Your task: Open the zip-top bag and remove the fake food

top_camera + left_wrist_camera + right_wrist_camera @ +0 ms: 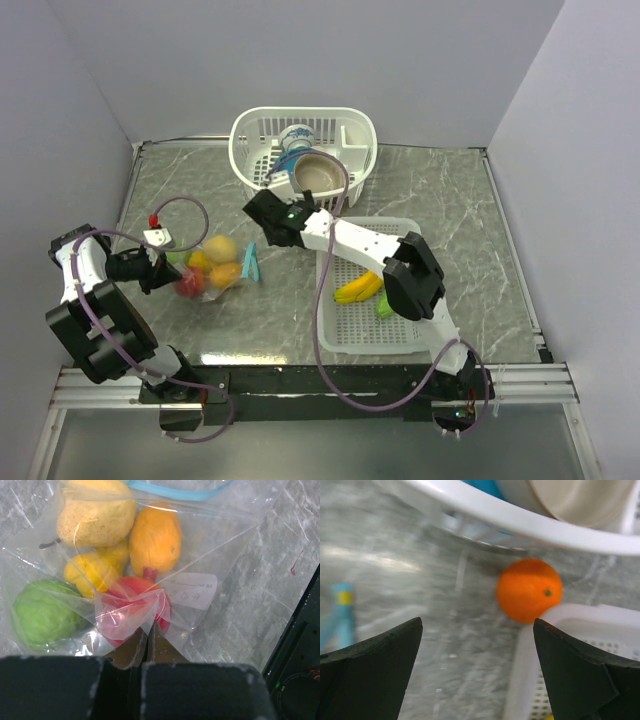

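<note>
The clear zip-top bag lies on the table at the left, its teal zip strip at its right end. In the left wrist view the bag holds a yellow fruit, an orange fruit, a second yellow piece, a red fruit and a green one. My left gripper is shut on a fold of the bag's plastic in front of the red fruit. My right gripper is open and empty above bare table. A loose orange lies just ahead of it.
A white basket with a cup and a bowl stands at the back; its rim shows in the right wrist view. A white tray at the right holds a banana and a green piece. The orange touches the tray's corner.
</note>
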Robot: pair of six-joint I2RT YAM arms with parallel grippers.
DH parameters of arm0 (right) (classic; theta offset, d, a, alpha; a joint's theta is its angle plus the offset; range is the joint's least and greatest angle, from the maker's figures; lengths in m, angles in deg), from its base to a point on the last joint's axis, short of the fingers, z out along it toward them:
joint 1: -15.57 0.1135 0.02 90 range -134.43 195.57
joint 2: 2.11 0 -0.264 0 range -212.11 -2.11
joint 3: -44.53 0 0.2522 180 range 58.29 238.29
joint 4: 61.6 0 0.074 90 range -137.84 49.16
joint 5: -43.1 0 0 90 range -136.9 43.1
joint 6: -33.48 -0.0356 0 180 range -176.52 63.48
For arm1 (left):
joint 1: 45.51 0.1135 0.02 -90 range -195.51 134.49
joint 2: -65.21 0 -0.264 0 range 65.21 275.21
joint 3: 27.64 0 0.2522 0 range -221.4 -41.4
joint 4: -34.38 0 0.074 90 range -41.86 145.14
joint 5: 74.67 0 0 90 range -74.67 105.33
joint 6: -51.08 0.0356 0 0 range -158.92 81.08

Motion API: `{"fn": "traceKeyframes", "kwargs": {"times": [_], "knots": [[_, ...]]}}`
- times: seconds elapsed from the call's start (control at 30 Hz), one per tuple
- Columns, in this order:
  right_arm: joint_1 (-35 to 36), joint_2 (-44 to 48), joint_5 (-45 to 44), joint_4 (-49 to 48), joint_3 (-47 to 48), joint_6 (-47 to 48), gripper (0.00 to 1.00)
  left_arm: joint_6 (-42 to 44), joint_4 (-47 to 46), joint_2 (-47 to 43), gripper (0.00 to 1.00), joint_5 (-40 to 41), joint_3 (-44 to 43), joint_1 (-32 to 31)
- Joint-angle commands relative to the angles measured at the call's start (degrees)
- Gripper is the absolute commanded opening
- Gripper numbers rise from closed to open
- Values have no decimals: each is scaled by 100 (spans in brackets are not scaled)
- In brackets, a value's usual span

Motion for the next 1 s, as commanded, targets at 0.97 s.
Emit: {"fn": "traceKeyframes", "kwargs": {"times": [0.97], "knots": [[-1538, 1464, -52, -1337, -2889, 176, 98, 205, 235, 4, 1, 120, 43, 31]]}}
